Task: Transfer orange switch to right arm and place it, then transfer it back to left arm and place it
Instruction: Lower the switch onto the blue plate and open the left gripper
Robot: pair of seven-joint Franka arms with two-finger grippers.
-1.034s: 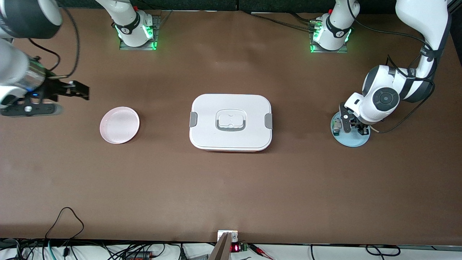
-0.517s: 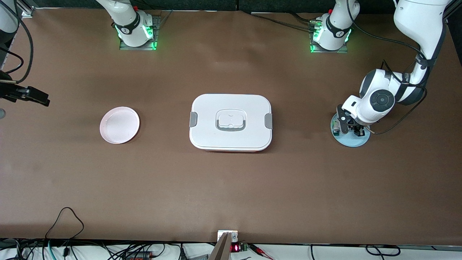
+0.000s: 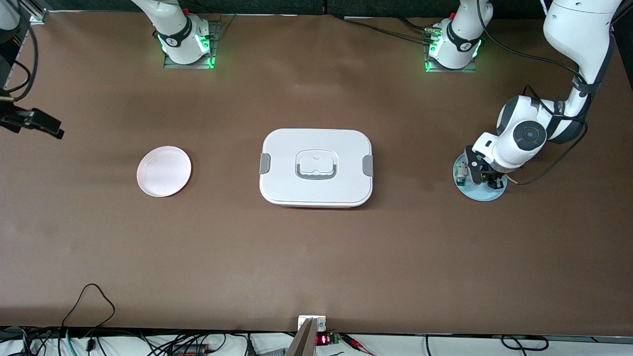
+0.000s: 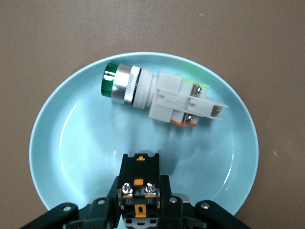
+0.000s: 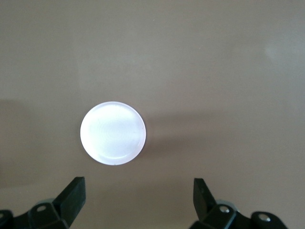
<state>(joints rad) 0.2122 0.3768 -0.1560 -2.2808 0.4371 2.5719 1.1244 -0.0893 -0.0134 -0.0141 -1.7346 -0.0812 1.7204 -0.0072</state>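
Even overhead light falls on the brown worktop (image 3: 316, 247); soft shadows trail the box (image 3: 316, 167), and the pink plate (image 5: 113, 133) glares white.

Setting: robotics lab. Evidence: two white arm bases (image 3: 185, 42) bolted to brown-covered worktop (image 3: 316, 257), green status lights lit; loose cables (image 3: 89, 301) and small electronics board with red display (image 3: 324, 339) along worktop edge nearest front camera.
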